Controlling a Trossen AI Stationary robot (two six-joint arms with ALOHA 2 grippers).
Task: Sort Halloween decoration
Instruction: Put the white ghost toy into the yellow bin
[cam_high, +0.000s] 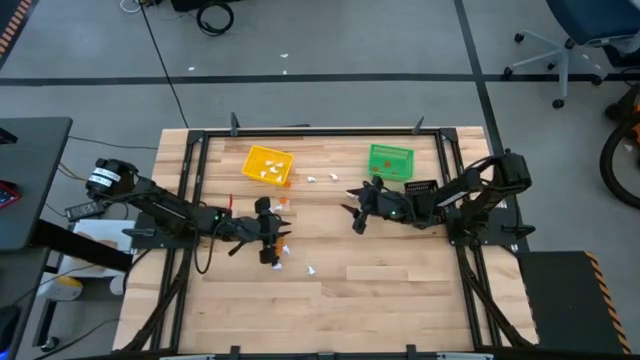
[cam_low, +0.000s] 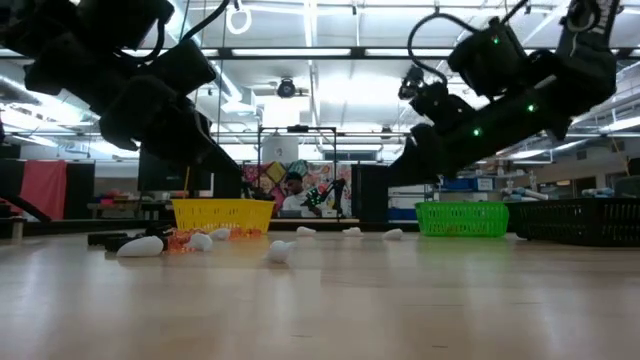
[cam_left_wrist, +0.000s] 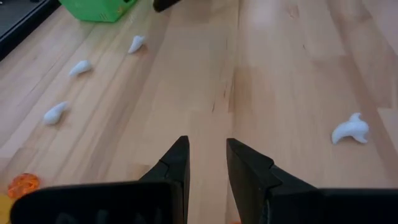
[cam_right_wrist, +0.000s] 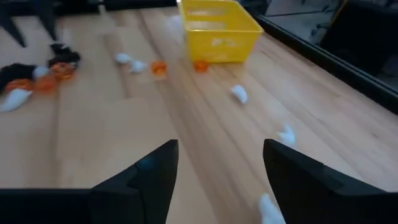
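The right gripper (cam_right_wrist: 217, 168) is hovering spread and empty near the green bin (cam_high: 390, 160), seemingly between picks. The left gripper (cam_left_wrist: 207, 162), narrowly parted and holding nothing, is hanging over trinkets (cam_high: 283, 252) lying scattered mid-table beside the yellow bin (cam_high: 267, 164), likely lining up a grab.

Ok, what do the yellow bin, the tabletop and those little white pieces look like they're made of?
Yellow bin: probably moulded plastic, with slotted sides and an even bright colour. Tabletop: wood planks, pale with visible grain and seams, satin finish. White pieces: smooth, matte, rounded lumps, possibly soft plastic or rubber; the look leaves it open.
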